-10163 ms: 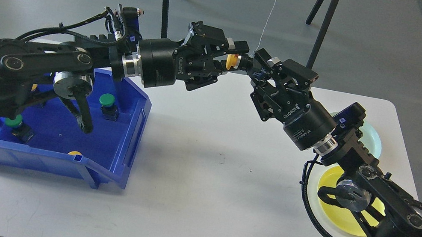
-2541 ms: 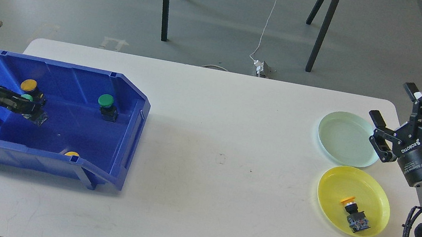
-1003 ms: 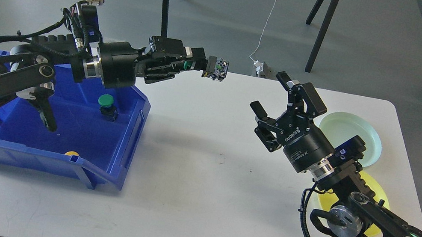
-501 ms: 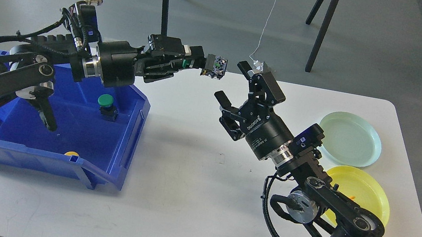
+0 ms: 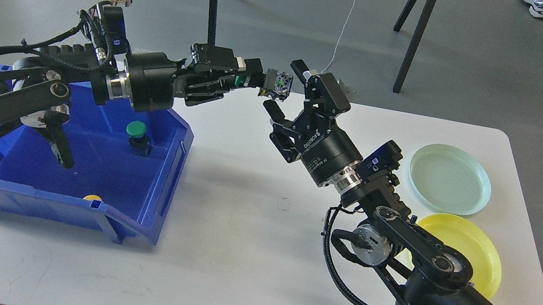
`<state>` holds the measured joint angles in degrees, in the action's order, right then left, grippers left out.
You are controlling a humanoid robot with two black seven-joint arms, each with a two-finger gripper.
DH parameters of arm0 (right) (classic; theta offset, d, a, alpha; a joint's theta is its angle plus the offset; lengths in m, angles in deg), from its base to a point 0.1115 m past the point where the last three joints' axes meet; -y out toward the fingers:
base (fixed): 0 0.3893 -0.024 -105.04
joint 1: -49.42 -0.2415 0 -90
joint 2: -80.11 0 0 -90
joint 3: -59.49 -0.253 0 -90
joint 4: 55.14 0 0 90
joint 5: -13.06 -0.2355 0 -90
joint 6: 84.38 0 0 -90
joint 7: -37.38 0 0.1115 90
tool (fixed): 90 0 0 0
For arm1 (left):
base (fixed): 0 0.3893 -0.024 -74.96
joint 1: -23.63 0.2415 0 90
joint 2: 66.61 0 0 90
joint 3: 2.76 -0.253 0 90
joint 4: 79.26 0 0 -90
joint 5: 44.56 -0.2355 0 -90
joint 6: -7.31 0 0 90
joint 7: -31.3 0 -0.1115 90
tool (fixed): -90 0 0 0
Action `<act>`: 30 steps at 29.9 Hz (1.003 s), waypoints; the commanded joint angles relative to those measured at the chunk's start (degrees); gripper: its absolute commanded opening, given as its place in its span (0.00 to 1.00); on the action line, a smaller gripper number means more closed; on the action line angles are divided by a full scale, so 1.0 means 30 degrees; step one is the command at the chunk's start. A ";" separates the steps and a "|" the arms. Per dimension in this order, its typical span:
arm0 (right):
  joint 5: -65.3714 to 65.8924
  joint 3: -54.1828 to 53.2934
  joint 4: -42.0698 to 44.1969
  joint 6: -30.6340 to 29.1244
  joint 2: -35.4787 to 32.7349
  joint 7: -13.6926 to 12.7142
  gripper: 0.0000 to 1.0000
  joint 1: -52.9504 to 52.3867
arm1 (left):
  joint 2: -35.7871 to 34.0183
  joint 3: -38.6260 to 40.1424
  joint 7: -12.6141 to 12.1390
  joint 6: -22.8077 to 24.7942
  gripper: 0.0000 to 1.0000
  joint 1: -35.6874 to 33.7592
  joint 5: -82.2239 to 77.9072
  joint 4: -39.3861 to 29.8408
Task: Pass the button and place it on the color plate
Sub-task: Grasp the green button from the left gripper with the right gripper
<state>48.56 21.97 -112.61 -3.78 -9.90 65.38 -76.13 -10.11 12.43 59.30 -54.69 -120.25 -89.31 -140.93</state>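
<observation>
Left gripper: closing on the green button, gripping the green-capped end so that the contact block is sticking out free toward the other arm, presumably to leave that arm something to take.

Right gripper: fingers standing wide apart, one above and one below the block, not yet touching it as far as this angle shows; judged to be lining up for the handover.

Green button: hanging in the air beyond the blue bin, off its far right corner, above the back edge of the table. Cap green and mostly hidden between the fingers; block dark with pale metal terminals, small and blurred.

Blue bin: holding another green button near its right wall, more caps along its front wall.

Pale green plate: well to the right of the bin, empty, the likely colour match.

Yellow plate: just nearer than it, partly covered by the right arm.
</observation>
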 commanded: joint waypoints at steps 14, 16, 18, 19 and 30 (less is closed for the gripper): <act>0.0034 0.1256 -0.0093 -0.0120 0.0004 0.0000 0.90 -0.0246 | 0.0036 -0.0026 -0.0001 0.0000 0.12 -0.0029 0.0120 0.0604; 0.0063 0.1551 -0.0034 -0.0120 0.0004 0.0000 0.90 -0.0510 | 0.0036 -0.0026 -0.0001 0.0000 0.12 -0.0059 0.0120 0.0575; 0.0063 0.1639 0.0053 -0.0120 0.0004 0.0000 0.88 -0.0657 | 0.0065 -0.0026 -0.0001 0.0000 0.12 -0.0059 0.0120 0.0604; 0.0063 0.1640 0.0083 -0.0120 0.0004 0.0000 0.88 -0.0745 | 0.0036 -0.0026 -0.0001 0.0000 0.12 -0.0059 0.0120 0.0604; 0.0063 0.1640 0.0464 -0.0120 0.0004 0.0000 0.83 -0.1156 | 0.0036 -0.0026 -0.0001 0.0000 0.12 -0.0029 0.0090 0.0604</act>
<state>48.75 26.93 -111.26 -4.14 -9.89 65.38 -79.65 -9.97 12.35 59.30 -54.69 -120.41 -88.95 -139.14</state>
